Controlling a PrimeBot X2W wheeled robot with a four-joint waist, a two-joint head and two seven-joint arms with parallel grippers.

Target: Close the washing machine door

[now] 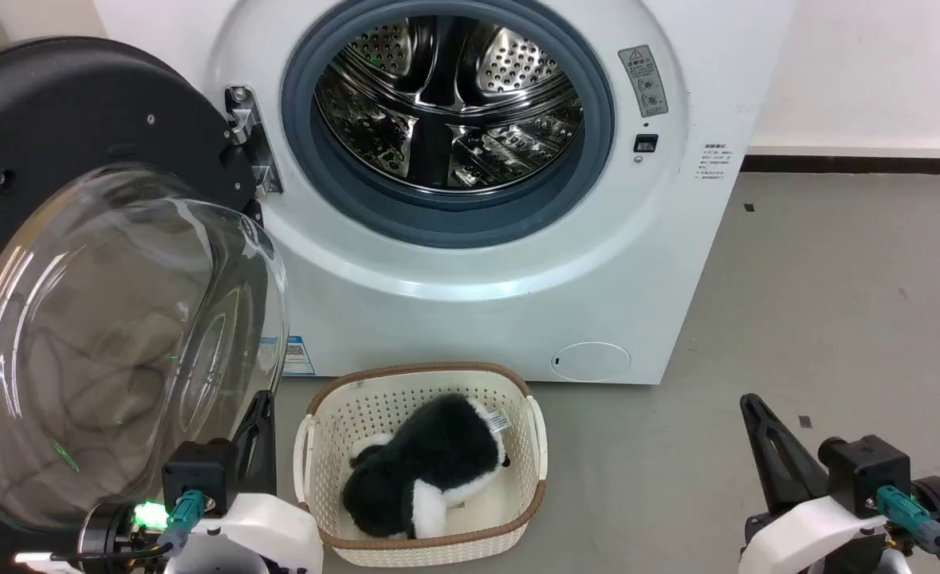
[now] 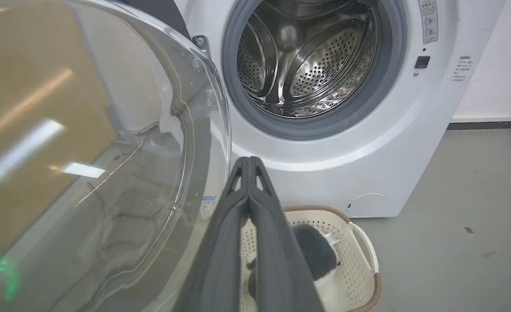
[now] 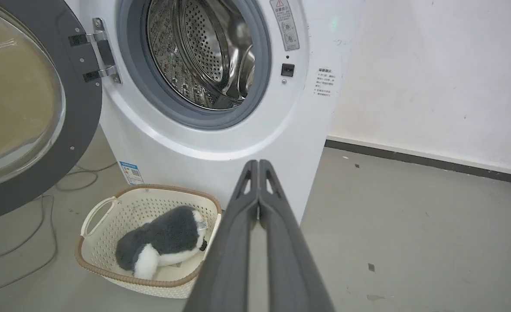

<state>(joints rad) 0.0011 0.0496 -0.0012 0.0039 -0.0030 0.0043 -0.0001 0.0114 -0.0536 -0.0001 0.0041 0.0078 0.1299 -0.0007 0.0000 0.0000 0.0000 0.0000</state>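
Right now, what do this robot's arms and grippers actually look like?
Each arm ends in a glossy white rounded forearm shell with a black boxy wrist block. The left gripper and right gripper each have two long, tapering dark-grey fingers with triangular cut-outs near the tips. Both wrists take teal cable plugs; a green light glows on the left.

My left gripper (image 2: pixel 248 162) rises from the bottom edge with its 2 dark fingers pressed together on nothing. Its tips are just right of the door (image 2: pixel 108 173), whose clear glass bowl bulges across the left half, swung out from the white machine (image 2: pixel 368 164) on its hinge (image 2: pixel 200 41). Beyond the tips the steel drum (image 2: pixel 307 56) shows inside its grey gasket (image 2: pixel 307 128), and on the floor (image 2: pixel 454 225) before the machine sits a cream basket (image 2: pixel 329 219) with a dark-and-white plush toy (image 2: pixel 314 255), partly behind my fingers.
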